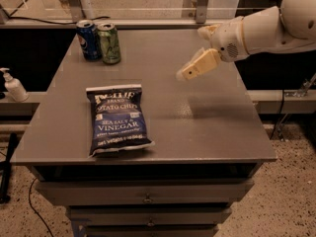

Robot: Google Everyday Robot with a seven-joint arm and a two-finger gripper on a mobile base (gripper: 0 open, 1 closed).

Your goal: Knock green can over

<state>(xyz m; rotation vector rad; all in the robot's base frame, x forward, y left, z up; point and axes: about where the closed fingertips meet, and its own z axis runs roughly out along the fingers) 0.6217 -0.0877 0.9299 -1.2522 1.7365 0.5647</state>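
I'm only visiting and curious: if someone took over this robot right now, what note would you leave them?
Gripper: empty, hovers above the right half of the table, well apart from both cans.
Green can: upright at the far left corner, close beside the blue Pepsi can.
Chip bag: flat, front left.
Done: nothing yet; the can stands.
Left: reach across and tip the green can, probably sparing the Pepsi can.

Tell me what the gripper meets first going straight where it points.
Probably the table or the chip bag, not the green can: the gripper hangs right of centre, aimed down-left; it is well clear of the table top.
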